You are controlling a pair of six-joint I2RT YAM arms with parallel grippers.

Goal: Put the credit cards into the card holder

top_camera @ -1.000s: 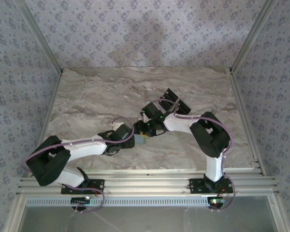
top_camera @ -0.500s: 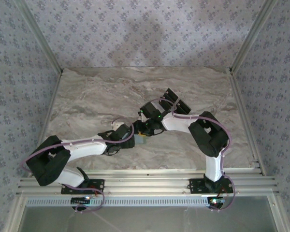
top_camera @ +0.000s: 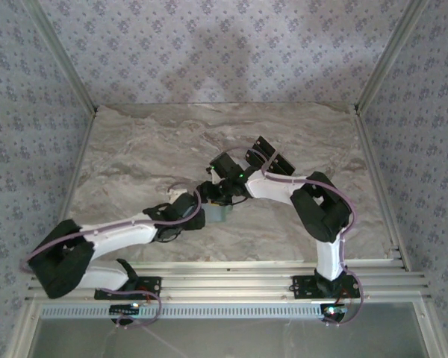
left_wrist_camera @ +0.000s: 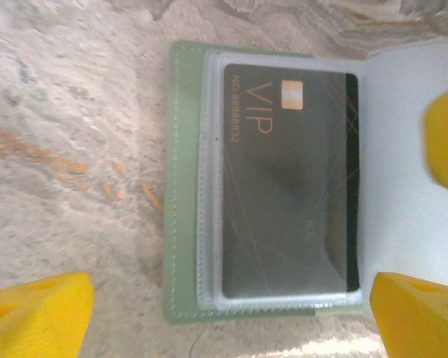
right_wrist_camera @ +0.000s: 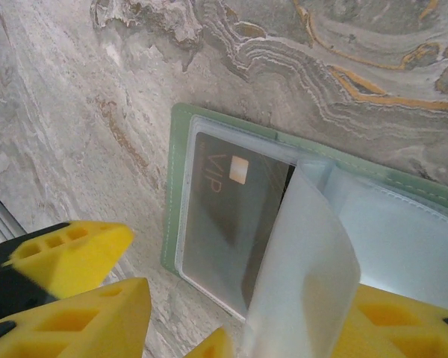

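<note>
The counter (top_camera: 134, 149) is a slab of grey and tan stone with wavy lines and a few orange streaks, and it looks much the same up close (left_wrist_camera: 60, 112) (right_wrist_camera: 60, 112). The card holder (top_camera: 218, 214) lies open near the middle of it, its pale green edge (left_wrist_camera: 181, 186) (right_wrist_camera: 178, 149) flat on the stone. Two dark flat things (top_camera: 272, 156) lie further back, a little to the right.

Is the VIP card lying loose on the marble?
No, the dark VIP card sits inside a clear sleeve of the open green card holder.
</note>
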